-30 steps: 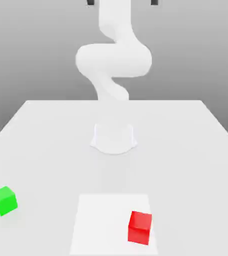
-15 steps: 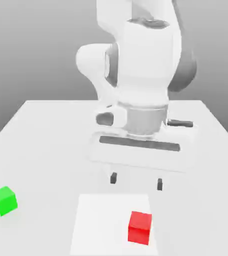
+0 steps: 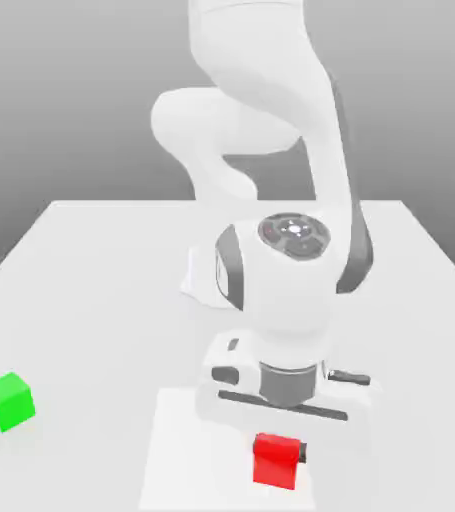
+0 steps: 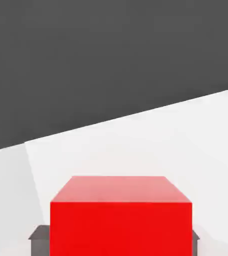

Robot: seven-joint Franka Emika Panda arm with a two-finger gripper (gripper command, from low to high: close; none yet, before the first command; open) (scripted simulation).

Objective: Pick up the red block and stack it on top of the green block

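Two cubes sit on a white table [image 3: 81, 270] under a plain grey backdrop in the exterior view; a brighter white square patch [image 3: 186, 450] marks the near middle of the tabletop. The red block [image 3: 275, 460] rests flat on that patch, one side face turned nearly square to the camera; being a cube, it has no long axis. The green block [image 3: 8, 401] sits well apart at the exterior view's left, also turned slightly. The gripper [image 3: 277, 455] points down, clenched on the red block. In the hand view, the red block [image 4: 121, 220] sits between dark fingertips [image 4: 39, 235] touching both flanks, white table [image 4: 136, 145] and dark background beyond.
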